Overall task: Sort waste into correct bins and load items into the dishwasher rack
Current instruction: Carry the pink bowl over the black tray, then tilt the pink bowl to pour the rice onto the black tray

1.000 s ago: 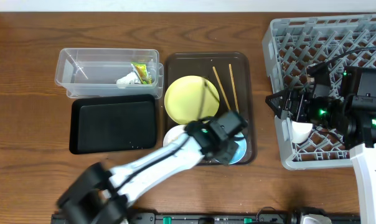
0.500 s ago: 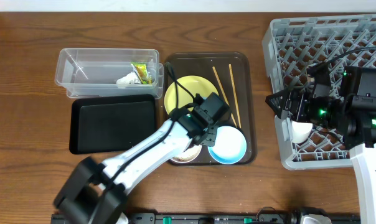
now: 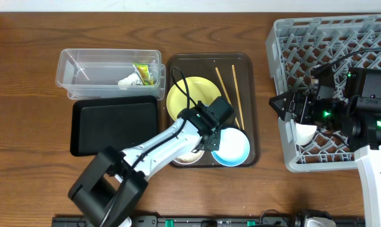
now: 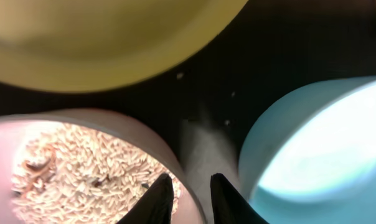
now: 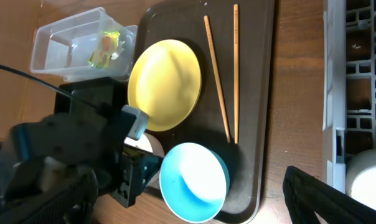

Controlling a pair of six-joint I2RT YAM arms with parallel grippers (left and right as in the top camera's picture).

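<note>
My left gripper (image 3: 203,140) is down over the dark brown tray, its jaws closing across the rim of the white bowl (image 3: 185,156). One finger (image 4: 160,198) is inside and one outside. The bowl holds rice grains with brownish bits (image 4: 82,165). The light-blue bowl (image 3: 231,146) sits just right of it and is empty. The pale-yellow plate (image 3: 190,96) and two chopsticks (image 3: 227,88) lie behind. My right gripper (image 3: 281,104) is open and empty above the left edge of the grey rack (image 3: 342,38). The wrapper (image 3: 143,74) and paper scrap (image 3: 128,81) lie in the clear tub (image 3: 89,75).
The black tray (image 3: 115,126) lies in front of the clear tub. A white round item (image 3: 304,132) sits in the rack below my right gripper. The brown serving tray (image 3: 250,75) holds the dishes.
My left gripper moved off the light-blue bowl, went toward the plate, then settled on the white bowl's rim. The blue bowl is now uncovered. The right arm has not moved.
</note>
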